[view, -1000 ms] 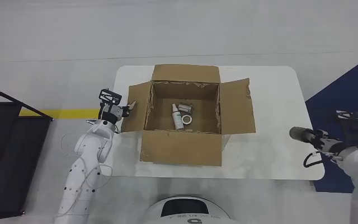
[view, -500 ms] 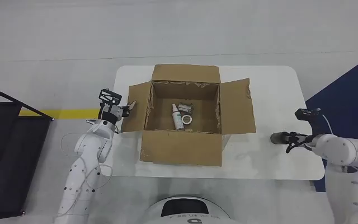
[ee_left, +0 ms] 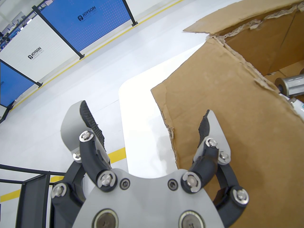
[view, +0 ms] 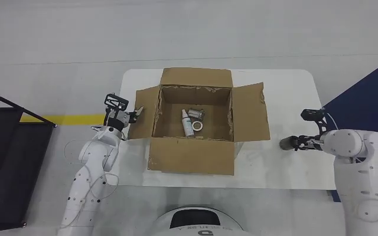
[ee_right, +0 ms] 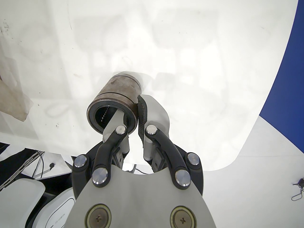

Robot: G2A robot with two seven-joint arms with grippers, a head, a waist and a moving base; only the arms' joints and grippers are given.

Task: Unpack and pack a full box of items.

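We are holding our left gripper (ee_left: pixel 145 111) with its jaws spread wide; our right gripper (ee_right: pixel 129 115) is pinching a metal sleeve (ee_right: pixel 118 91), one jaw inside it, one outside.

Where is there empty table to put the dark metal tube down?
The widest bare patch is white table between the open brown cardboard box and the table's right edge, under the right gripper holding the dark metal tube. A thin strip runs along the near edge. The left is tight: the left gripper sits beside the box there.
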